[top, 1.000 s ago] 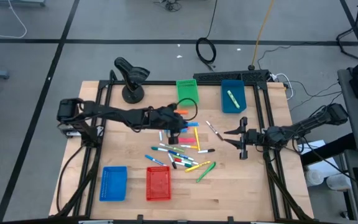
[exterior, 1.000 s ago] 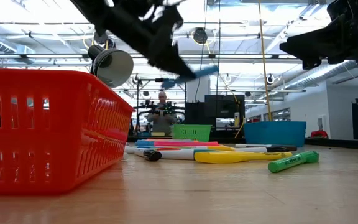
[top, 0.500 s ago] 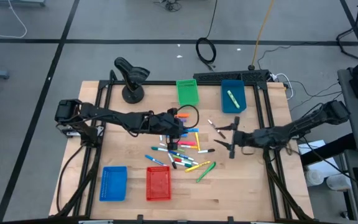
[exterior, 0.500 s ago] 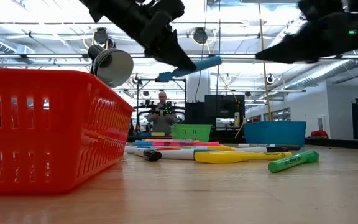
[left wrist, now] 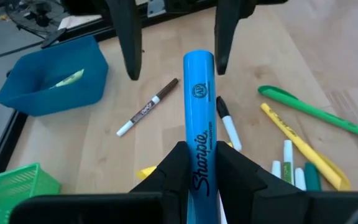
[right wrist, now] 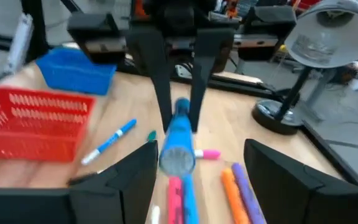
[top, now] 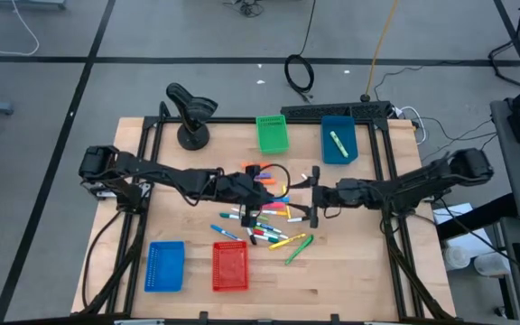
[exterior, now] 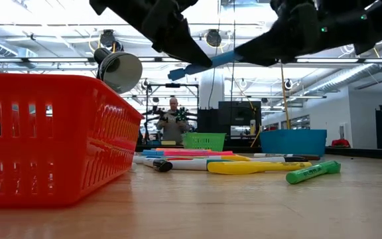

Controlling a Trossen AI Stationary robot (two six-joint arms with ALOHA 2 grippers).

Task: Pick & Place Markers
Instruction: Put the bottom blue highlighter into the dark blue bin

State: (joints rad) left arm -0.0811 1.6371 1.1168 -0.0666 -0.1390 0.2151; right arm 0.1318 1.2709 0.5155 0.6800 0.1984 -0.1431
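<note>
With the left gripper [left wrist: 199, 163] clamped on the blue marker [left wrist: 199, 118] above the pile, we judge the open right gripper [right wrist: 178, 163] should centre its fingers around the free end before closing.

A big industrial lab hall — exposed ceiling ducts [exterior: 350, 73], grey concrete floor [top: 152, 36], wooden workbench [top: 350, 271].

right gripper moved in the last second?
Yes. In the high view the right gripper has travelled left across the table, away from the right frame rail, and now faces the blue marker held by the left gripper.
</note>
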